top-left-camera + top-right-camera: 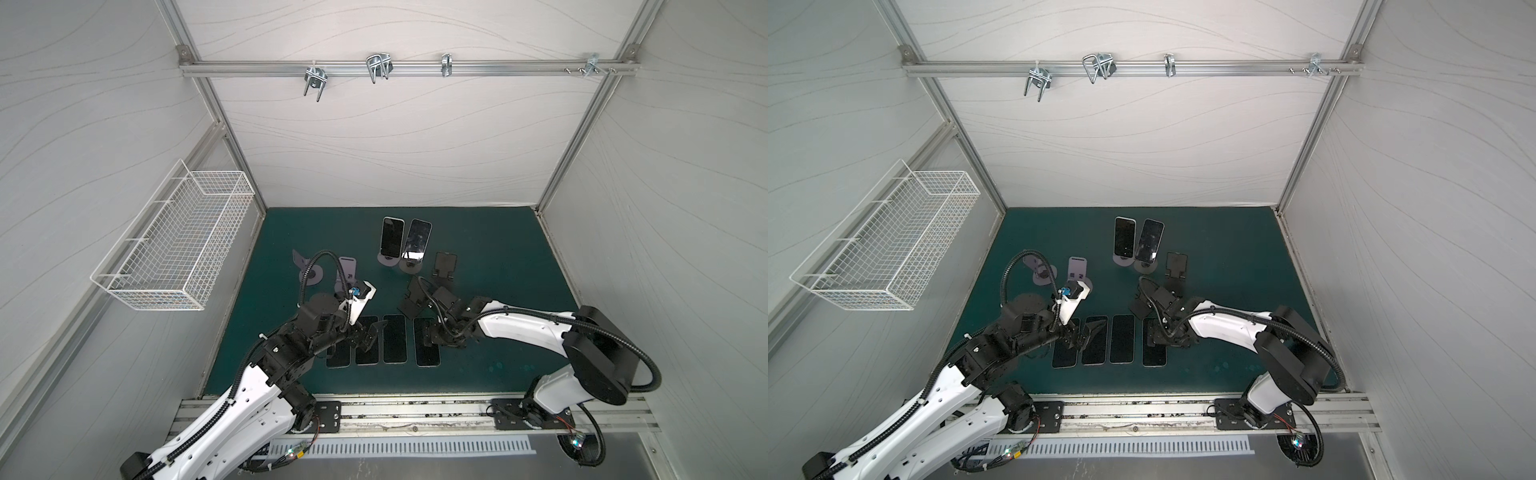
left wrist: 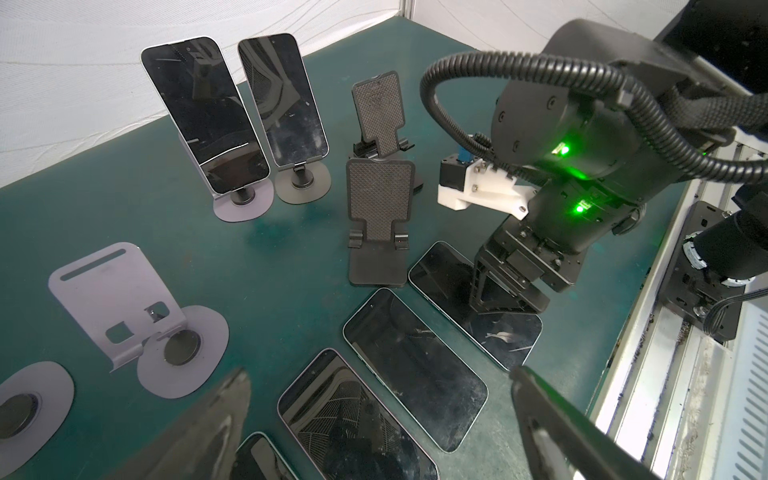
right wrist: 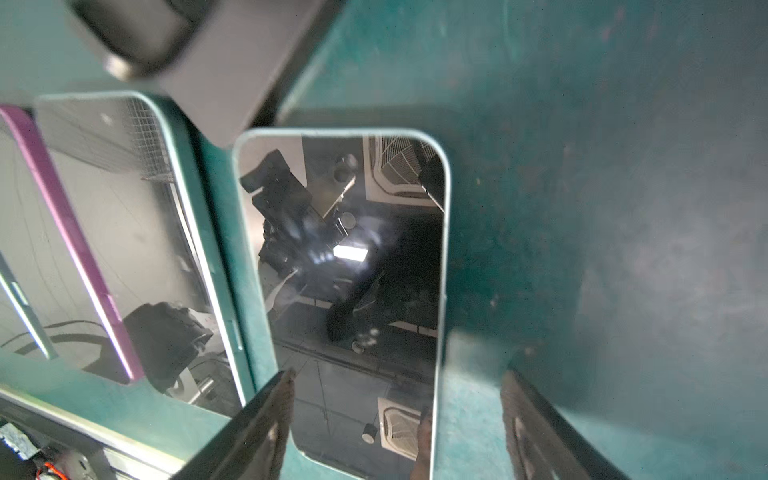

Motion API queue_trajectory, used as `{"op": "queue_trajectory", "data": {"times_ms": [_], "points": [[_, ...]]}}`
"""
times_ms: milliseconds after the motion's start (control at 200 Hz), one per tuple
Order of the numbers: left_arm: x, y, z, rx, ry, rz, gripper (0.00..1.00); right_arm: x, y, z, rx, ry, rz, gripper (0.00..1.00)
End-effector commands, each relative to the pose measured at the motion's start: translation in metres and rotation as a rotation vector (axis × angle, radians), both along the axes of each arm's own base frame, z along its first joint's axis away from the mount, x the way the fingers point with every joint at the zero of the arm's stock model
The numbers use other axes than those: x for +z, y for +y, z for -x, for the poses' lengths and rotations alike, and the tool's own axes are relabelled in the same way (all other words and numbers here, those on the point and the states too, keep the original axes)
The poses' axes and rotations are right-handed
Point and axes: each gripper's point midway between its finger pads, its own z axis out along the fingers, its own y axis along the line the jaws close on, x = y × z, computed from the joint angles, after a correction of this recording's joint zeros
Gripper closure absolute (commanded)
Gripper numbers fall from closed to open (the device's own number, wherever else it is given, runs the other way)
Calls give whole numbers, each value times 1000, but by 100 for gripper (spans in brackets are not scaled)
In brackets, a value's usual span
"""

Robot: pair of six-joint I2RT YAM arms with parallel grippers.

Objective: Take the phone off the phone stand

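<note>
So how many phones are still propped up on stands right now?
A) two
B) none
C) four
A: in a top view, one phone and the phone beside it lean on stands at the back of the mat, while the flat phones lie in a row in front.

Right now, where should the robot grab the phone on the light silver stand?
I'd pinch the phone by its long side edges near the top, coming from above. It leans back on the light silver stand, bottom in the lip, and another phone stands close beside it.
</note>
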Motion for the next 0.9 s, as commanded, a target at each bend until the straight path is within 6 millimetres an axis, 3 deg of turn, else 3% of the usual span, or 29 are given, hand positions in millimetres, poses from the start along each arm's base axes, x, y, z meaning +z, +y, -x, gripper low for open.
{"op": "queue_trajectory", "data": {"times_ms": [0, 895], "points": [[15, -1, -4, 10, -33, 27, 2, 7, 7, 4, -12, 10, -46, 23], [10, -1, -6, 11, -37, 8, 2, 6, 25, 3, 39, 26, -74, 25]]}}
